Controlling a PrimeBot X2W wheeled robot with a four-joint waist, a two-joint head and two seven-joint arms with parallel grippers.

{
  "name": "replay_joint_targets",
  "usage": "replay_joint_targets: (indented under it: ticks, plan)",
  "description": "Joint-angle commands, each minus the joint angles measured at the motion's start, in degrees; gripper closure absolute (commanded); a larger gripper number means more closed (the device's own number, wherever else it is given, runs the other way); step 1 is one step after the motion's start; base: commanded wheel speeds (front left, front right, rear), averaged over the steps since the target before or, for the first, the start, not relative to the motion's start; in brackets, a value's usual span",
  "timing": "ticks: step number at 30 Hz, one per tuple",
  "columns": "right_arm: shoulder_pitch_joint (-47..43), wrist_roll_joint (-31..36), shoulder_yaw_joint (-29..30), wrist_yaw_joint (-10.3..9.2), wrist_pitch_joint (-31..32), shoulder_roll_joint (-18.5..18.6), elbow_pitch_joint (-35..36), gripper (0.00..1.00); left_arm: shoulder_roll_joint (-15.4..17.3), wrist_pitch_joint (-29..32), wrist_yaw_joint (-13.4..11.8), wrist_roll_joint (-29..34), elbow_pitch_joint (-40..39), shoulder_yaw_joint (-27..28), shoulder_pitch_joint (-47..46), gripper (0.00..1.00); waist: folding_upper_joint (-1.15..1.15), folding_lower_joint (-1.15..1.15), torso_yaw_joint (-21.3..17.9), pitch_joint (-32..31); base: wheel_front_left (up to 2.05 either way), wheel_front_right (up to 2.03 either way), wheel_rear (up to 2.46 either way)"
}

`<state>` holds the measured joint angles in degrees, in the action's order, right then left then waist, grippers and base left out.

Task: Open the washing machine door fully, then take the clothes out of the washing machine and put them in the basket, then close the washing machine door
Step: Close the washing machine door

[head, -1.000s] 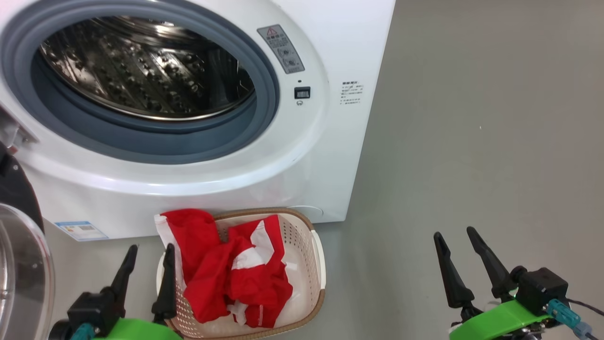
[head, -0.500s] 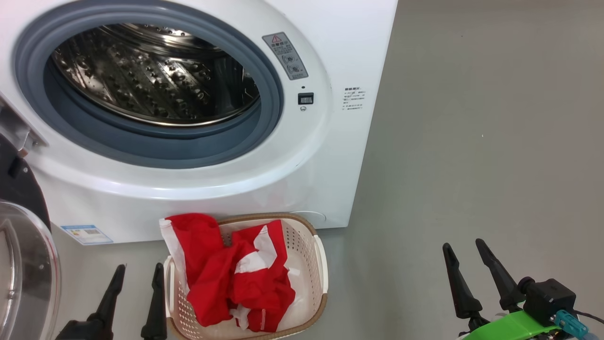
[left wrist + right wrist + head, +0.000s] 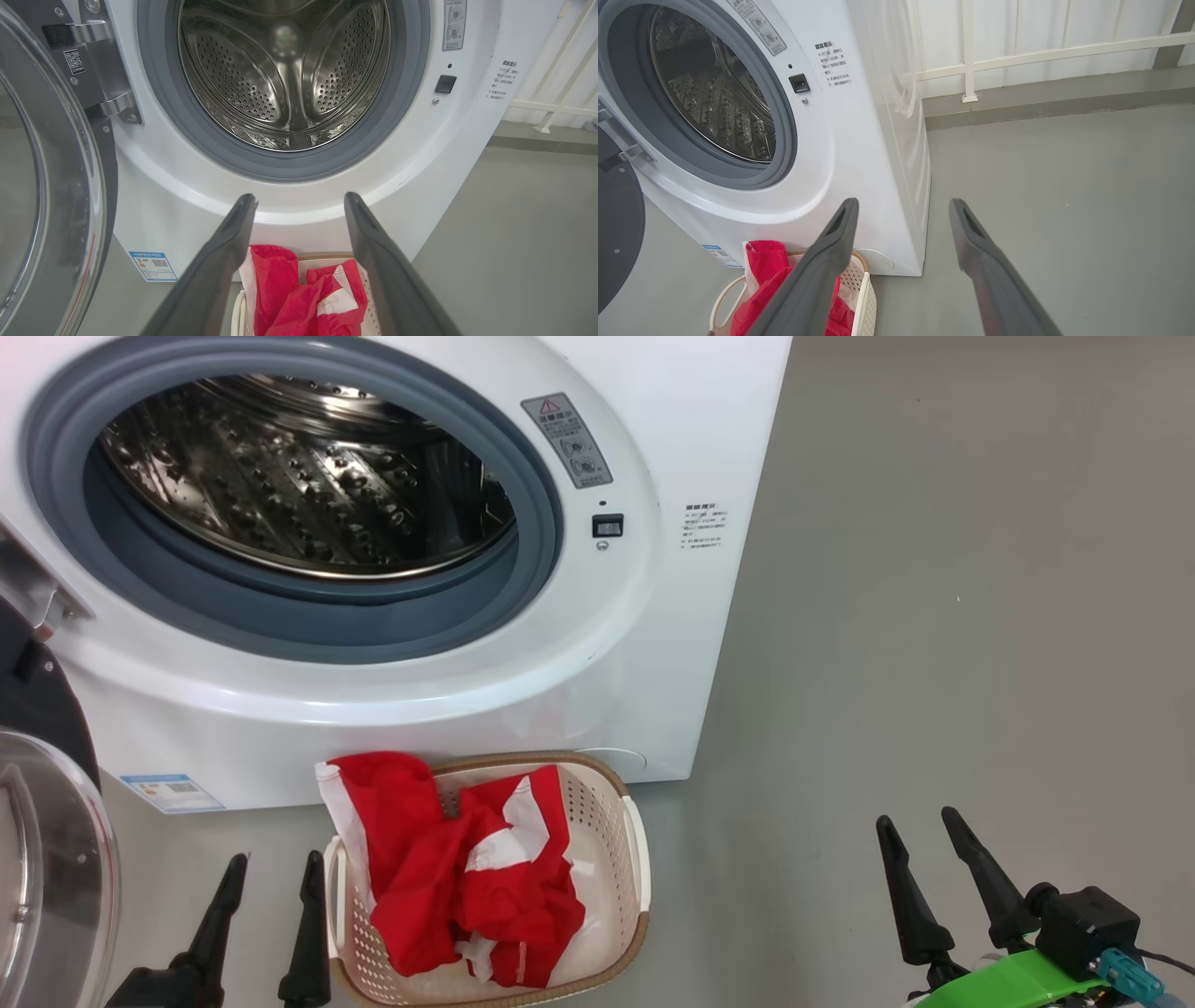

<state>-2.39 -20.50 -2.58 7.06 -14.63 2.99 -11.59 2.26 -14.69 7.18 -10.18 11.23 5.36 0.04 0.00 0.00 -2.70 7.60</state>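
The white washing machine (image 3: pixel 523 709) (image 3: pixel 467 130) (image 3: pixel 850 154) stands with its steel drum (image 3: pixel 299 476) (image 3: pixel 285 79) bare. Its door (image 3: pixel 47 859) (image 3: pixel 51 186) (image 3: pixel 616 224) hangs swung open at the left, glass bowl and black rim in sight. Red and white clothes (image 3: pixel 467 877) (image 3: pixel 299 298) (image 3: pixel 766 266) lie heaped in the cream basket (image 3: pixel 611 859) (image 3: pixel 861 298) on the floor in front of the machine. My left gripper (image 3: pixel 271 863) (image 3: pixel 299 200) is open just left of the basket, holding nothing. My right gripper (image 3: pixel 920 821) (image 3: pixel 901 205) is open over bare floor to the right.
Grey floor (image 3: pixel 934 616) spreads to the right of the machine. A white railing (image 3: pixel 971 65) and wall run behind it. A blue label (image 3: pixel 173 791) sits low on the machine's front.
The head view shifted slightly. The left gripper dropped lower in view between one second ago and half a second ago; both have stayed still and open since.
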Motion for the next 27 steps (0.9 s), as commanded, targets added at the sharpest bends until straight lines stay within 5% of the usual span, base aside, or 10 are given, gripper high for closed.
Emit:
replay_joint_targets:
  ticks: [1,27]
  plan:
    - [0.6,0.8,-1.1,0.43,-0.4,0.3,1.6,0.0,0.6,-0.3,0.3,-0.2,-1.8,1.6,-1.0,0.0,0.0,0.0,0.0,0.0,0.0,0.0,0.0]
    - [1.3,1.0,-1.1,0.43,-0.4,0.1,1.8,0.0,0.6,-0.3,0.3,-0.2,-1.9,1.9,-1.8,0.0,0.0,0.0,0.2,1.0,-0.85,0.84,0.01]
